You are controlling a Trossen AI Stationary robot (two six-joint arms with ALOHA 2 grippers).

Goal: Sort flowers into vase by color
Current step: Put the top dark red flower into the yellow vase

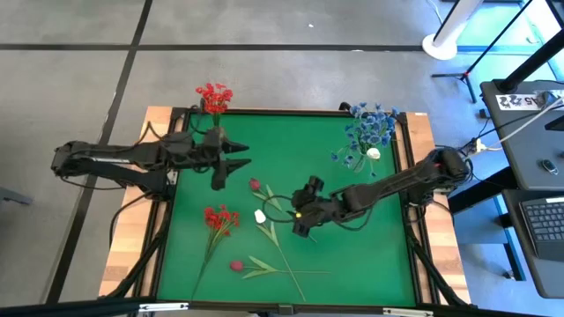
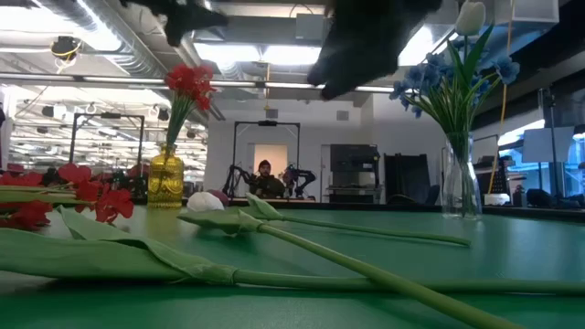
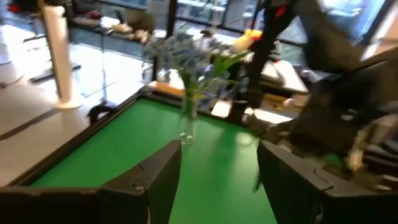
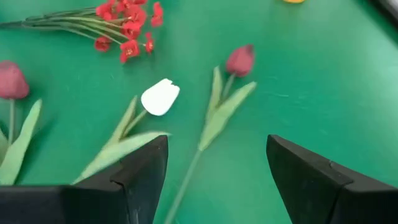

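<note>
Loose on the green mat lie a red cluster stem [image 1: 220, 218], a white tulip [image 1: 260, 216] and two dark red-pink buds [image 1: 255, 184] [image 1: 236, 264]. My right gripper [image 1: 298, 211] hovers open just above them, right of the white tulip; its wrist view shows the white tulip [image 4: 160, 96], a dark bud [image 4: 240, 60] and the red cluster [image 4: 127, 28] ahead of the fingers. My left gripper [image 1: 236, 157] is open near the far left, touching nothing. Red flowers [image 1: 214, 95] stand in a yellow vase [image 2: 166, 178]. Blue flowers [image 1: 370, 130] and a white tulip [image 1: 374, 152] stand in a clear vase [image 2: 460, 187].
The mat has a dark raised frame [image 1: 291, 113] on a wooden table. Both vases stand at the far corners. Long green stems and leaves [image 2: 302, 247] stretch across the mat's middle and near part. A person [image 2: 264, 178] sits far off in the room behind.
</note>
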